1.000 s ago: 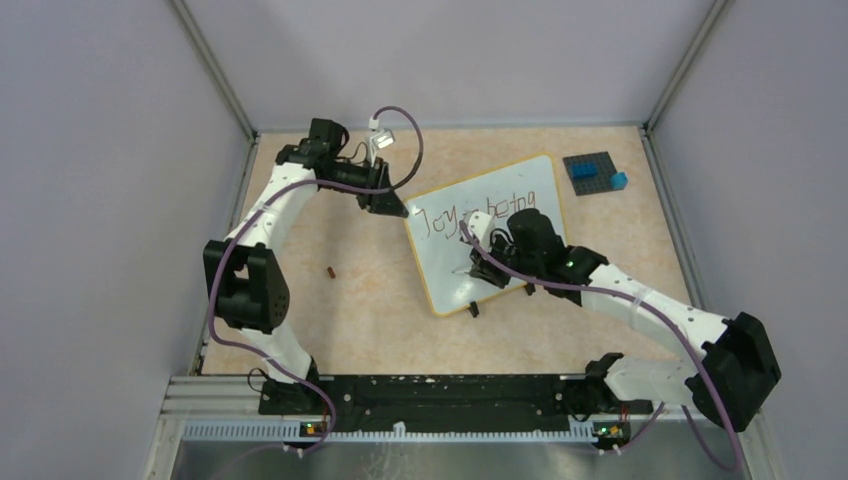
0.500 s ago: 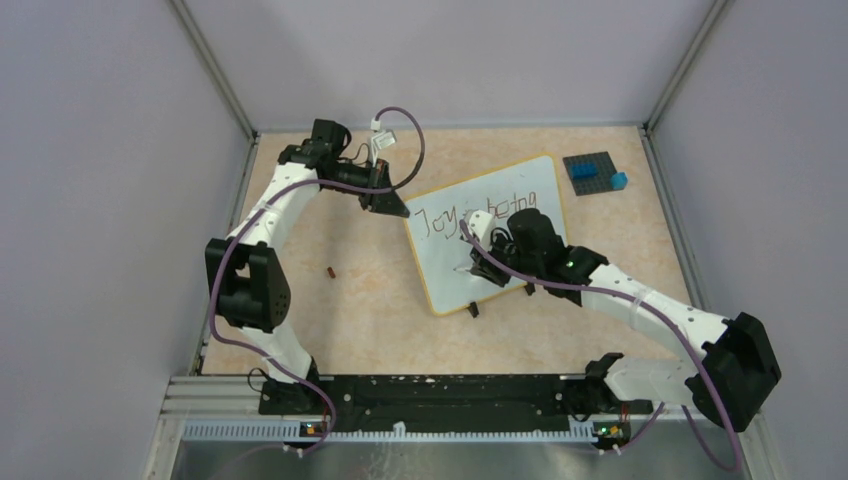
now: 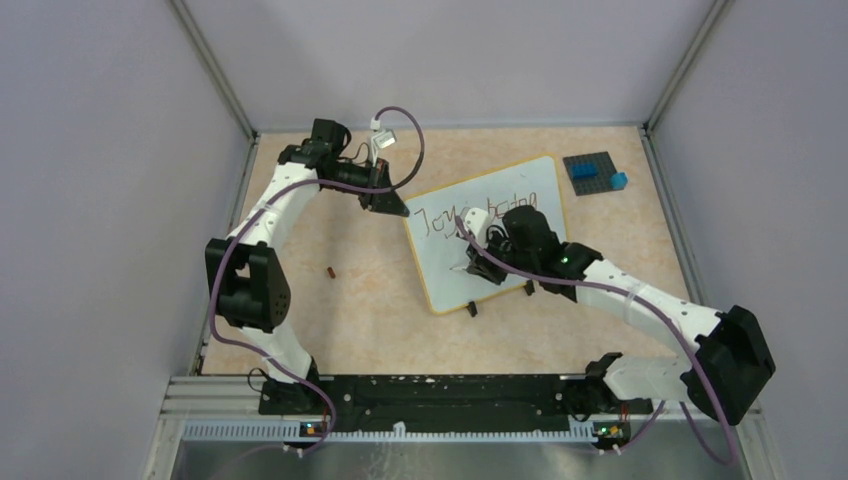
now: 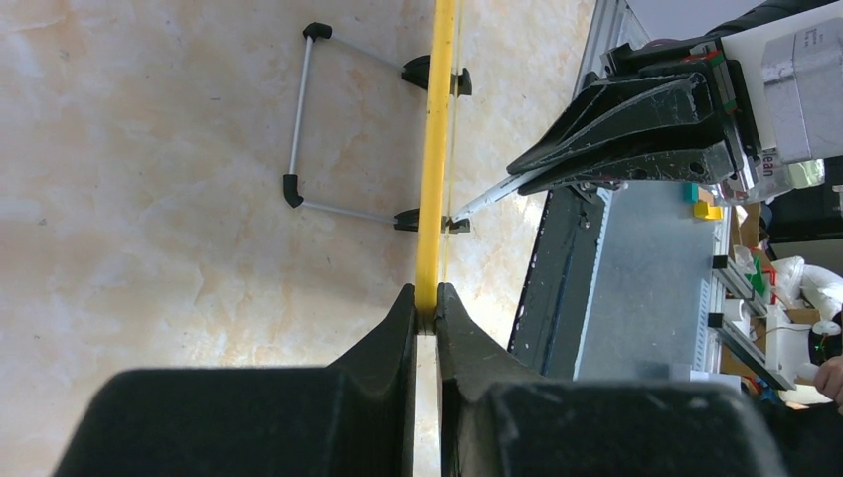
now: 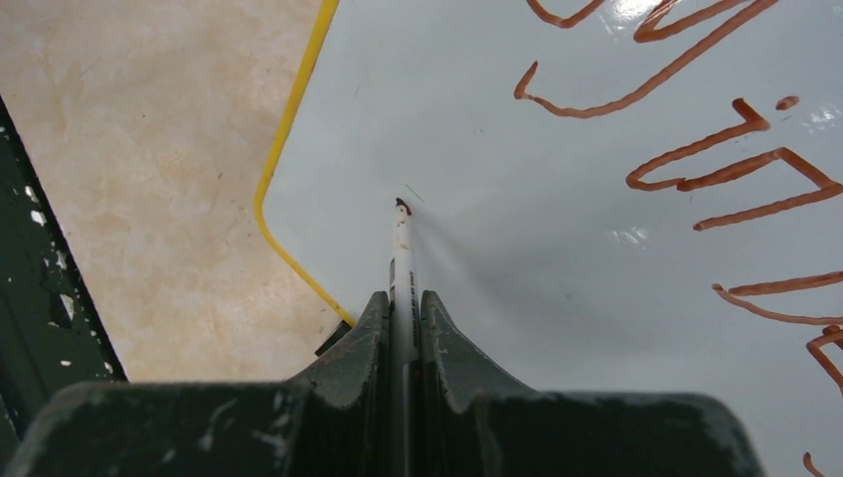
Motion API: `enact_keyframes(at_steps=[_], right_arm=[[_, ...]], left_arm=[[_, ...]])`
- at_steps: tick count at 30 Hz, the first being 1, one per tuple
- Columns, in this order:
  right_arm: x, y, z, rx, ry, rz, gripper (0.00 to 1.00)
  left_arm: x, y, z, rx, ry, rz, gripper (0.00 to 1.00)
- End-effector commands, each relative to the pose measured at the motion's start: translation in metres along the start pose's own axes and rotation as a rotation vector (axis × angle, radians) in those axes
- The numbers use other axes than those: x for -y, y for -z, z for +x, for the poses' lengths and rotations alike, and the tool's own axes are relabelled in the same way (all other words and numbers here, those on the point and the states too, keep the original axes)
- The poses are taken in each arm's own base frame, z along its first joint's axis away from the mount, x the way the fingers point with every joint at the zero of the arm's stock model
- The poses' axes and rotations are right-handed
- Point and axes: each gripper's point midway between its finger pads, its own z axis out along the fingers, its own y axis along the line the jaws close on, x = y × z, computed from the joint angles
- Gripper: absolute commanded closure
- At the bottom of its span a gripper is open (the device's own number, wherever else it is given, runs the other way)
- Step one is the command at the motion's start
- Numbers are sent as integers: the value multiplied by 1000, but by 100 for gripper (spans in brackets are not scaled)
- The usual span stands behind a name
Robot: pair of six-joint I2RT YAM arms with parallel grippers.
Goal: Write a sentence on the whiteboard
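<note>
Look first at the whiteboard (image 3: 447, 275), propped up askew on the worktop (image 3: 350, 300) between the two arms, with one reddish-brown line of the sentence (image 3: 438, 222) across its far side (partly hidden under the right arm (image 3: 640, 300)). Find the left pincer (image 4: 425, 293) clenched on the thin yellow rim (image 4: 434, 149) at the whiteboard's far-left corner, and the right pincer (image 5: 403, 298) clamped on a slim marker (image 5: 401, 238), tip over bare white near the whiteboard's left rim, below that line; cannot tell whether tip and surface touch. Fear a slide above all: too hard a press, or a sideways drag in a long stroke, enough to twist the whiteboard about its one pinched corner and throw the new line out of true. Beware the thin hold as well, with so little rim in that grip, likely to pop free under a jolt. Expect skipped strokes from too light a touch, and a creeping marker from so slim a shaft in the right pincer. Mind the ink, perhaps wet: a smear from the right arm or its cable (image 3: 600, 288) brushing the words on the whiteboard's far side. No threat from the small dark grey studded plate (image 3: 592, 170), well apart beyond the whiteboard's far-right corner.
</note>
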Motion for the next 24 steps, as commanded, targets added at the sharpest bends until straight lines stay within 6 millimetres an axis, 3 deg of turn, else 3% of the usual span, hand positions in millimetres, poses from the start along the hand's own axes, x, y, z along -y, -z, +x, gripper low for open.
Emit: enact_keyframes(at_steps=[1, 10, 24], right_arm=[[5, -3, -31, 76, 18, 17, 100], [-10, -8, -14, 25, 44, -33, 100], [-11, 0, 3, -15, 63, -20, 100]], left_arm=[[-2, -5, -3, 6, -29, 7, 100], [-4, -5, -3, 4, -27, 3, 100], [-4, -5, -4, 3, -33, -4, 100]])
